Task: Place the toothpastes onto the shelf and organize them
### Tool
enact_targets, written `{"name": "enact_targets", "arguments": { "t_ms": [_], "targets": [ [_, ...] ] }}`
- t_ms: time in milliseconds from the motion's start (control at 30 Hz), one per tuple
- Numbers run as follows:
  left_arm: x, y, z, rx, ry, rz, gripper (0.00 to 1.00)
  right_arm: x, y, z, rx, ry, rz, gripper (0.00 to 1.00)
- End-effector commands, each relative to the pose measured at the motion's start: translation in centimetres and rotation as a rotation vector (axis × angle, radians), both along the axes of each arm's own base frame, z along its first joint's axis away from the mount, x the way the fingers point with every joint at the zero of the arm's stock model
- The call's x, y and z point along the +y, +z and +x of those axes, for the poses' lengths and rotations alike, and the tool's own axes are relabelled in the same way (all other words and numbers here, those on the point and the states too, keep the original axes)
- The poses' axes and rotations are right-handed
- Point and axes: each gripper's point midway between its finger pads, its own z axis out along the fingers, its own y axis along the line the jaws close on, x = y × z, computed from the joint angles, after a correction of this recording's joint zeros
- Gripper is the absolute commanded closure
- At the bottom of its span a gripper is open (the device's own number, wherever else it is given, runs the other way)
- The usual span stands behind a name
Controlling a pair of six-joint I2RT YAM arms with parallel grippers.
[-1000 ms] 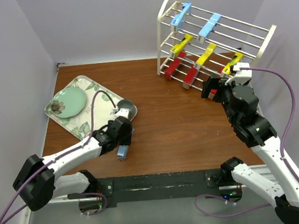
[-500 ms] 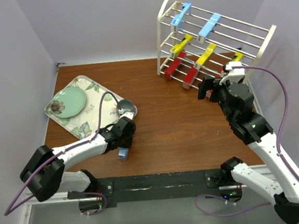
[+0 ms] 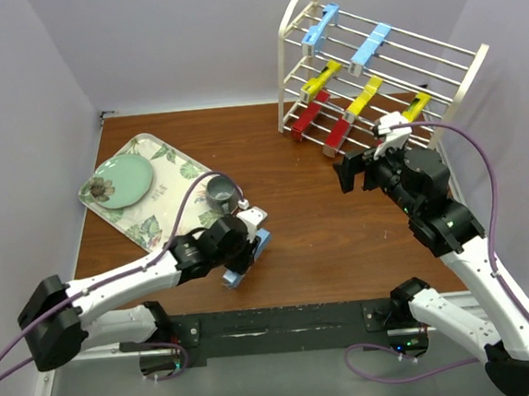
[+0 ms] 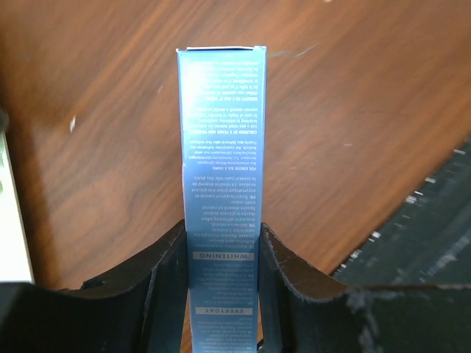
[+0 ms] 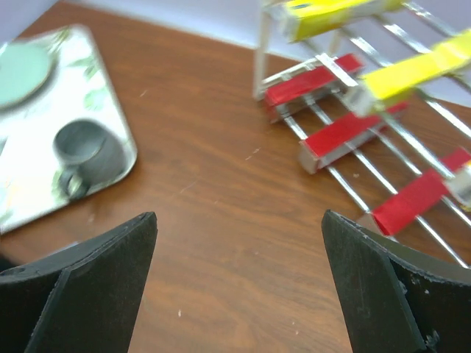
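Toothpastes [image 3: 338, 136] on shelf [image 3: 284, 78], wooden table [image 3: 313, 226], lilac walls [image 3: 186, 38]

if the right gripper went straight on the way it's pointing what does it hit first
The right gripper would likely meet the wall first, passing over the table; depth is unclear.

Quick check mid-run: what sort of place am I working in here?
Probably a robot test cell, not a home or shop: plain walls box in a wooden table, and the shelf, toothpastes and tray look like staged props.
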Motion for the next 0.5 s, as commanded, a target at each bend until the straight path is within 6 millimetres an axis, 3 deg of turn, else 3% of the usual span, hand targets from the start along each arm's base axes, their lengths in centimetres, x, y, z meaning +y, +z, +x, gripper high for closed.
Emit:
{"name": "enact_targets", "arguments": {
  "t_ms": [0, 67, 167, 233, 267, 433, 467],
  "targets": [
    [-3.5, 6.8, -0.1, -0.199, -0.306, -0.166, 0.69, 4.1, 0.6, -3.2, 0.014, 0.337, -0.054, 0.02],
    [-4.1, 8.8, -0.4, -0.251, -0.373, -0.209, 0.69, 4.6, -0.3, -3.9, 0.062, 0.396, -0.078, 0.02],
    [-4.8, 11.0, -0.8, -0.323, -0.489, -0.227, 0.68, 6.8, -0.1, -6.0, 0.074, 0.584, -0.067, 0.02],
    [-5.0, 11.5, -0.9, -0.344, -0.546, -0.212, 0.68, 8.1, -0.2, -7.4, 0.08, 0.703, -0.053, 0.02],
    [-5.4, 12.6, -1.1, -0.356, -0.581, -0.228, 0.68, 8.3, -0.3, -7.7, 0.082, 0.735, -0.054, 0.02],
    [-6.3, 14.2, -1.6, -0.358, -0.695, -0.204, 0.68, 9.3, -0.7, -9.7, 0.076, 0.915, -0.103, 0.02],
    [-6.6, 15.3, -1.4, -0.376, -0.702, -0.211, 0.68, 9.2, -0.9, -10.1, 0.09, 0.93, -0.113, 0.02]
  ]
}}
